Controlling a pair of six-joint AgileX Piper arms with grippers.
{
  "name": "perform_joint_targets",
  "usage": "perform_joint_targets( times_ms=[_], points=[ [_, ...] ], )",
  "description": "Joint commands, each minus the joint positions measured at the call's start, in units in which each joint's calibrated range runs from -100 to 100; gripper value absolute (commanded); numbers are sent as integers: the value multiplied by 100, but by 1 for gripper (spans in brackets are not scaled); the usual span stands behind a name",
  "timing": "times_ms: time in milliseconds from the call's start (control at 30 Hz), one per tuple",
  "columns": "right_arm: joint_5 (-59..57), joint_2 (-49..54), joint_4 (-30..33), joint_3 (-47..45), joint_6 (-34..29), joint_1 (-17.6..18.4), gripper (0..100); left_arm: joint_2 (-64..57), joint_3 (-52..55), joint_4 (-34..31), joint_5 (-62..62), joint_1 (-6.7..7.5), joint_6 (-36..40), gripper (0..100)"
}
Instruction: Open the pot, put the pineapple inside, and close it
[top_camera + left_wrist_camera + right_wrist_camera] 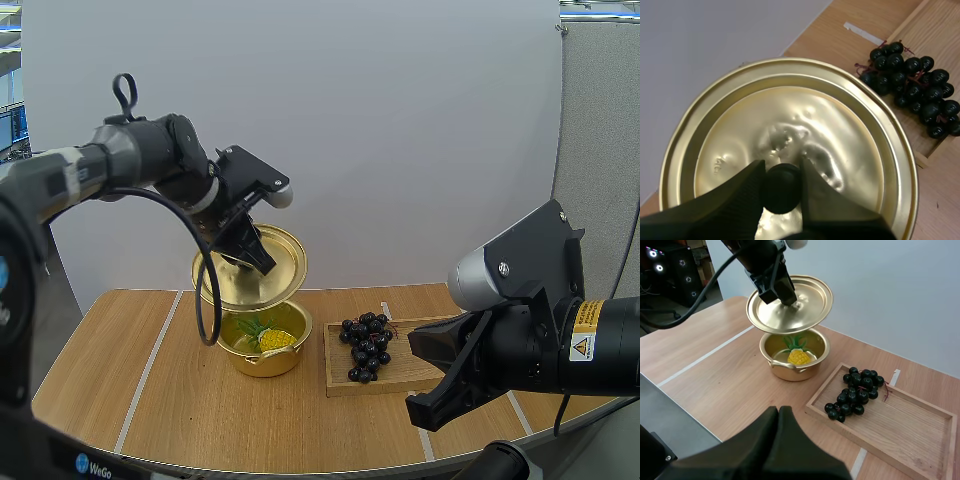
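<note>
The round gold metal pot (262, 362) stands open on the light wooden table (150, 400); the small yellow toy pineapple with green leaves (277, 340) already lies inside it, so opening and loading look done. By my judgement only the closing is left. The round gold metal lid (285, 262) hangs tilted in the air just above the pot's far rim, apart from it; the left gripper (782, 175) is clenched on the lid's black knob (782, 192), one finger on each side of it. The lid has yet to be levelled, lowered onto the pot's rim and let go. The right gripper (780, 440) hangs well to the right of the pot, fingers pressed together on nothing; the bunch of dark grapes (367, 345) lies in the shallow rectangular wooden tray (910, 425) just right of the pot.
</note>
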State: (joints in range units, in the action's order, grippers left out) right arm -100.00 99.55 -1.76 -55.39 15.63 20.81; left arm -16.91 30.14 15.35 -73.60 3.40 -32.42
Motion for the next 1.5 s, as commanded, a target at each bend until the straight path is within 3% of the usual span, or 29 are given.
perform_joint_targets(
  times_ms=[0, 500, 1267, 1333, 1367, 1433, 1467],
  points=[
    [0, 45, -4, 6, 40, -22, 0, 405, 26, 207, 217, 13, -94, 0],
    [0, 45, -4, 6, 40, -22, 0, 1567, 26, 423, 735, 13, -427, 0],
    [0, 45, -4, 6, 40, -22, 0, 1988, 26, 423, 449, 13, -427, 2],
    [0, 45, -4, 6, 40, -22, 0, 1988, 26, 423, 418, 13, -427, 12],
    [0, 45, -4, 6, 40, -22, 0, 1988, 26, 423, 377, 13, -427, 22],
    [0, 45, -4, 6, 40, -22, 0, 1988, 26, 423, 258, 13, -427, 52],
    [0, 45, -4, 6, 40, -22, 0, 1988, 26, 423, 189, 13, -427, 73]
  ],
)
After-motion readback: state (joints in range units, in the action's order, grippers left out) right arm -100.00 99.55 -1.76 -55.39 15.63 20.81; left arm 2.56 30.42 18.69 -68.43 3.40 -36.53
